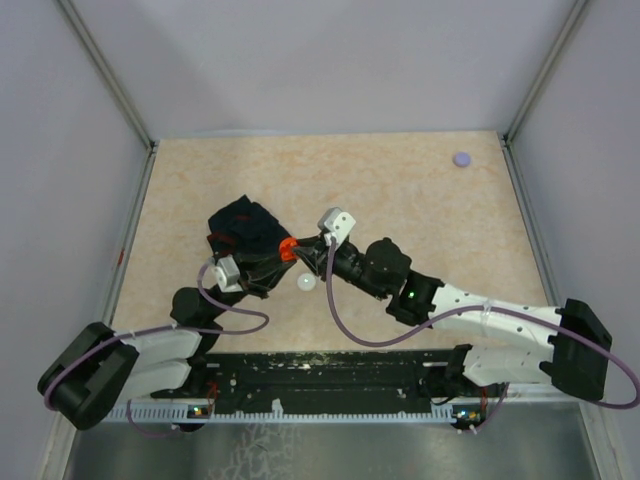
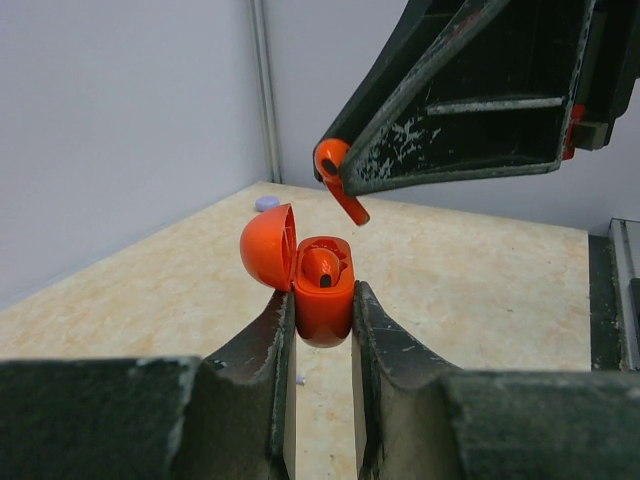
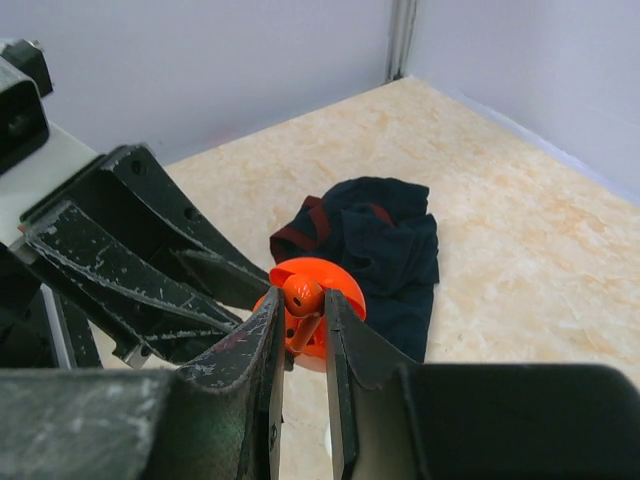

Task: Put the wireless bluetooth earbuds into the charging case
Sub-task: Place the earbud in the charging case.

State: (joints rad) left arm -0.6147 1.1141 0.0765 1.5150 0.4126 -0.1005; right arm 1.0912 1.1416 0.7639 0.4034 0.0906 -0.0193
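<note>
My left gripper is shut on an orange charging case and holds it upright above the table, its lid swung open to the left. One orange earbud sits in a slot of the case. Just above the open case, my right gripper is shut on a second orange earbud, stem pointing down toward the case. The left wrist view shows this earbud hanging a little above and apart from the case. In the top view the two grippers meet at the case.
A dark crumpled cloth lies on the table behind the left gripper. A white round disc rests just in front of the grippers. A lavender disc lies at the far right corner. Grey walls enclose the table.
</note>
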